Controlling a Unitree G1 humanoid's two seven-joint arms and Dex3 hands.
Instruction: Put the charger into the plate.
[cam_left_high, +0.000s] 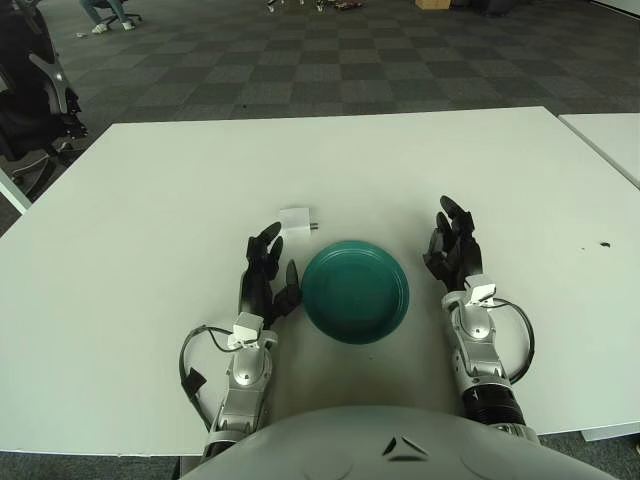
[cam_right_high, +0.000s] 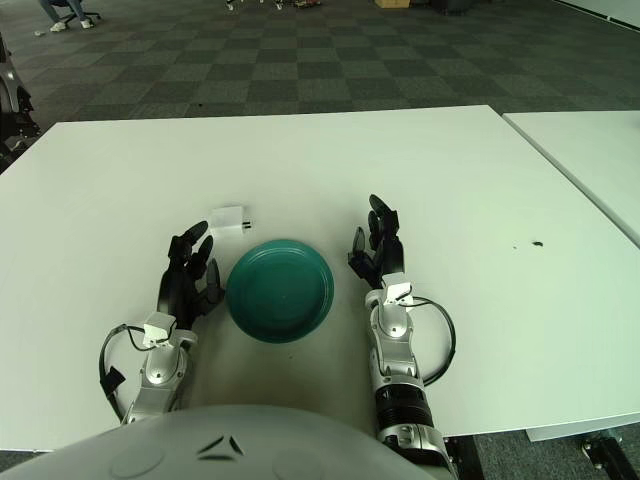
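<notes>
1. I see a broad white rectangular table (cam_left_high: 330, 160) on a floor of dark grey checkered carpet tiles (cam_left_high: 330, 60); a second white table (cam_left_high: 610, 140) stands just past its right edge.
2. The round teal plate (cam_left_high: 356, 291) sits near the table's front edge, about midway along it.
3. The small white boxy charger (cam_left_high: 295, 219) lies flat just beyond the plate's far-left rim, apart from it; its long axis runs left to right, metal prongs pointing right.
4. My left hand (cam_left_high: 268, 275) is just left of the plate, fingers loosely spread and holding nothing, tips near the charger's near side.
5. My right hand (cam_left_high: 452, 250) is just right of the plate, fingers extended, likewise empty.
6. Bare tabletop stretches toward the far, left and right edges.
</notes>
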